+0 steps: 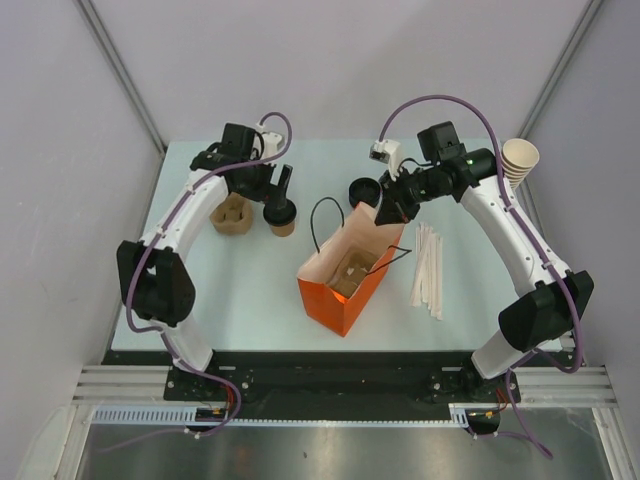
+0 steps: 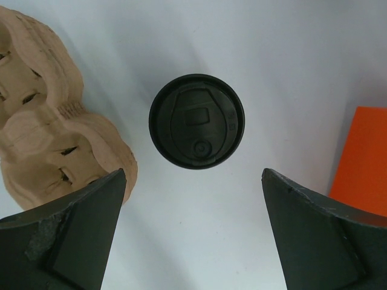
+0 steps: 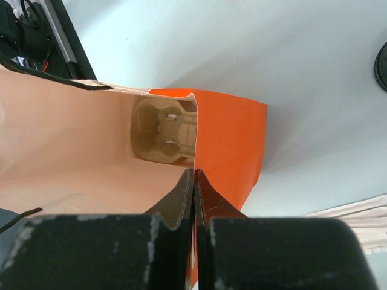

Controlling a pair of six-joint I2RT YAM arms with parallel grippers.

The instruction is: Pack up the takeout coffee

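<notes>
The takeout coffee (image 1: 282, 216), a small brown cup with a black lid (image 2: 197, 121), stands upright on the table left of the orange bag (image 1: 345, 290). My left gripper (image 1: 277, 188) hovers over it, open and empty; in the left wrist view (image 2: 193, 176) the lid lies just ahead of the two spread fingers. My right gripper (image 1: 396, 212) is shut on the bag's far wall and holds its mouth open; in the right wrist view the fingertips (image 3: 195, 175) pinch the rim (image 3: 233, 136). A pulp cup carrier (image 3: 165, 135) sits inside the bag.
A second pulp carrier (image 1: 231, 213) lies left of the coffee, close to my left finger (image 2: 78, 235). A stack of black lids (image 1: 362, 190) sits behind the bag. Tan cups (image 1: 520, 160) stand at the far right. White sticks (image 1: 428, 268) lie right of the bag.
</notes>
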